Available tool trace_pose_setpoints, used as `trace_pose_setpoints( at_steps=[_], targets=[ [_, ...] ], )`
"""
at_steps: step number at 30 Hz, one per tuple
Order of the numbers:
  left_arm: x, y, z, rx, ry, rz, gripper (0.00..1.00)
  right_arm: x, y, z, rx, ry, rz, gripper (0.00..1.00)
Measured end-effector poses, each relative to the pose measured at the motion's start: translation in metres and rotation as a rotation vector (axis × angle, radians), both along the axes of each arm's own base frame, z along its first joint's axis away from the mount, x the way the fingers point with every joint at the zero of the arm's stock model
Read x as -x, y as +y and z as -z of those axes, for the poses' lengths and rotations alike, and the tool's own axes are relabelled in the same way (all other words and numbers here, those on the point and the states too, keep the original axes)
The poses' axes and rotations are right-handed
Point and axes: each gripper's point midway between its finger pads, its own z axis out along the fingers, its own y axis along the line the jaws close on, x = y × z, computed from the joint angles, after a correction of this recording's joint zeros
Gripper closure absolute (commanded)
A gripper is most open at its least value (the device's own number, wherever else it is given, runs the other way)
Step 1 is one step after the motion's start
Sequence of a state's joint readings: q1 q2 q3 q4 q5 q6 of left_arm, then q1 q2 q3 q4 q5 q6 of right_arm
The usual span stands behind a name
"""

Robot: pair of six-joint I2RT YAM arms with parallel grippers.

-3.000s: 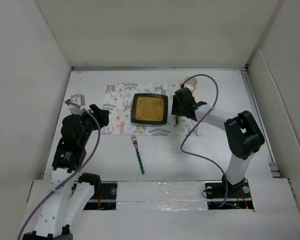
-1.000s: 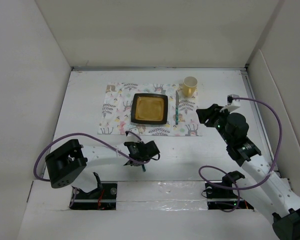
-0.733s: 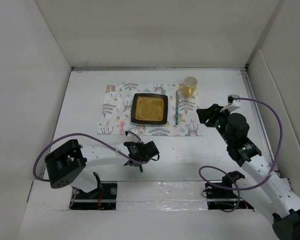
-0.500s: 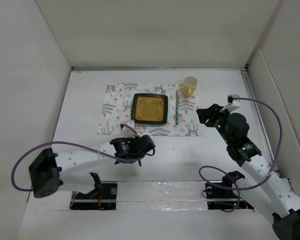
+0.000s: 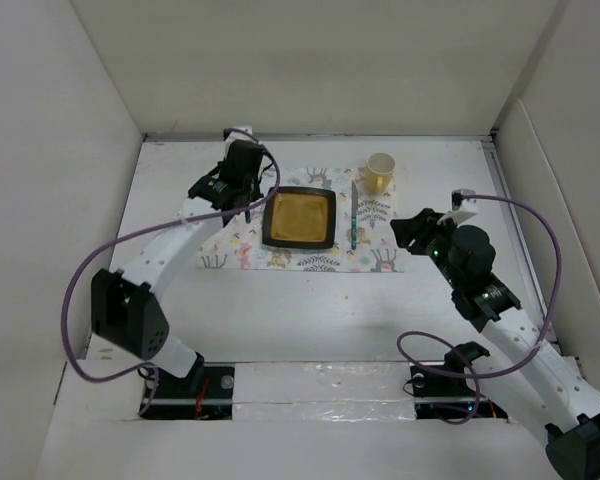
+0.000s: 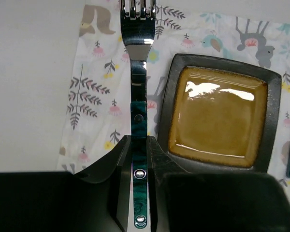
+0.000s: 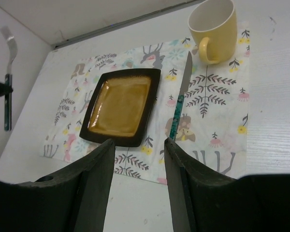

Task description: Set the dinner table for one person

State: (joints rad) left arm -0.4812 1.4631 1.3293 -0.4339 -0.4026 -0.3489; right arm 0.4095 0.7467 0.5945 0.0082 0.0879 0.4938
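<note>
**Place setting for one, fork aloft**

Left gripper (image 6: 139,145) clamped narrow on the fork (image 6: 139,72) handle, tines pointing ahead, over the placemat (image 6: 94,101). Plate (image 6: 217,118) just to its right, so likely lined up for the fork's customary slot. Right gripper (image 7: 137,142) half-spread, empty, parked aside; knife (image 7: 180,99) and cup (image 7: 211,24) lie ahead of it. Counter (image 5: 310,310) spreads beneath both

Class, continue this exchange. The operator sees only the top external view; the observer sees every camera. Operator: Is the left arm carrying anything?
Observer: Yes, the left gripper is shut on a fork by its green handle.
Operator: Where is the fork?
Observer: Above the placemat, just left of the plate, tines pointing away from the gripper.
Operator: And the right gripper?
Observer: Open and empty.
</note>
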Motion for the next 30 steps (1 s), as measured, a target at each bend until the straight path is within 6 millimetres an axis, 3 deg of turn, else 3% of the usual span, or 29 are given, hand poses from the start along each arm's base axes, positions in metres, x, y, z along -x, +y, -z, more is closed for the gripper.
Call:
trace_pose_setpoints(
  at_steps=[4,7,13,22,25,30],
  targets=[
    [-0.029,-0.012,0.013,-0.108,0.034,0.092,1.00,0.000,0.001,0.000,0.000,-0.001,-0.001,0.50],
    [-0.030,-0.009,0.033,-0.134,0.079,0.136,1.00,0.000,0.000,0.000,0.001,-0.001,0.006,0.49],
    [-0.038,0.018,0.077,-0.150,0.169,0.124,1.00,-0.002,0.000,0.003,0.006,0.009,0.005,0.50],
    [-0.044,0.009,0.152,-0.175,0.315,0.156,1.00,-0.004,0.002,0.009,0.013,0.027,0.004,0.50],
    [-0.043,0.011,0.164,-0.178,0.341,0.144,1.00,-0.004,0.002,0.009,0.014,0.028,0.004,0.50],
    [-0.047,0.015,0.167,-0.177,0.331,0.109,1.00,-0.004,0.002,0.009,0.014,0.028,0.004,0.49]
  ],
)
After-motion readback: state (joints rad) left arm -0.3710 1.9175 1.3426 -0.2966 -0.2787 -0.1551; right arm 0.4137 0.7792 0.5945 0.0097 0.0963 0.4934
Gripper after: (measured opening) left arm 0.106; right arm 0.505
